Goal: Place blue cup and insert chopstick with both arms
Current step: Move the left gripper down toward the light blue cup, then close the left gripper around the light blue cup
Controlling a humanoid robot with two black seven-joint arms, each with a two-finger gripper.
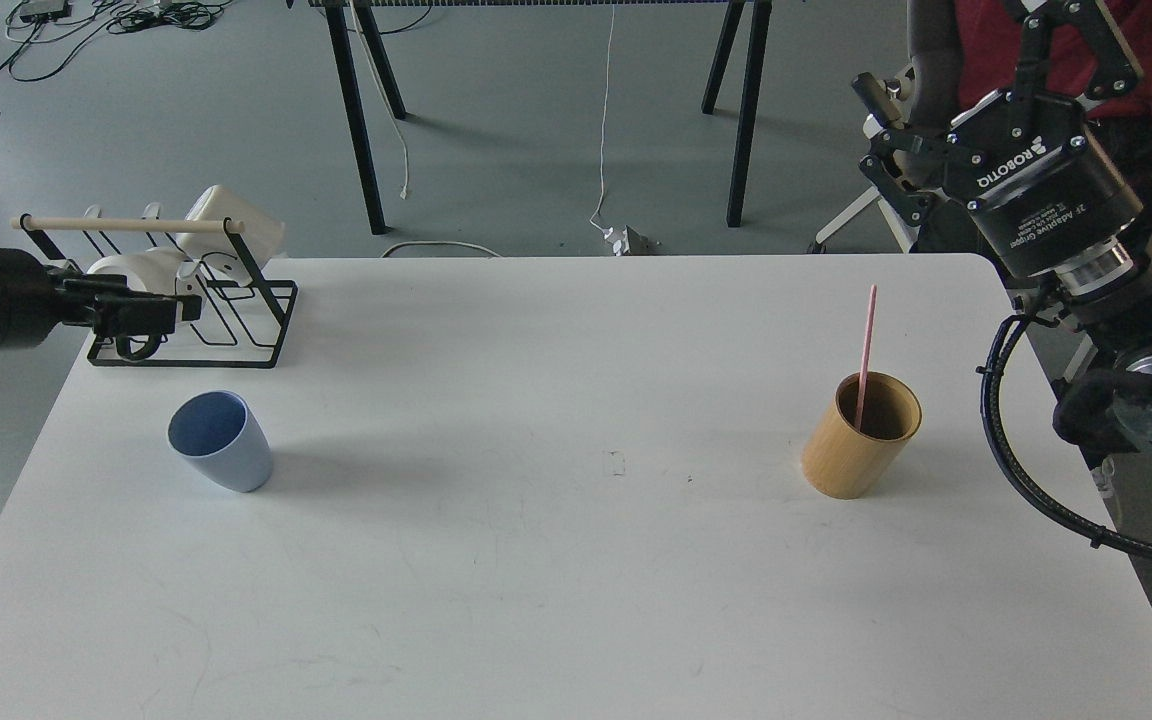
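Nearest, a bare stretch of white surface [536, 600], likely kept free as working room for both arms. Farther in on the left, the blue cup [221, 441], upright and mouth-up, standing alone, well apart from everything else: easy to approach from the side. On the right at about the same depth, a tan cylinder [861, 435] holding the pink chopstick [867, 345], leaning against the inner wall with most of its length sticking out above the rim, so plenty of shaft to pinch.

Beyond the cup, the left end effector [161, 310] held well above the surface and slanting down just in front of the black wire rack [236, 320]; too dark and end-on to tell whether spread or pressed together. Holding nothing, by the look of it. White mugs [226, 225] hanging on the rack behind.

Farthest right, the right end effector [886, 165] raised well above the surface edge, fingers spread, empty, up and behind the chopstick. Neither thing grasped yet; task apparently at its start.
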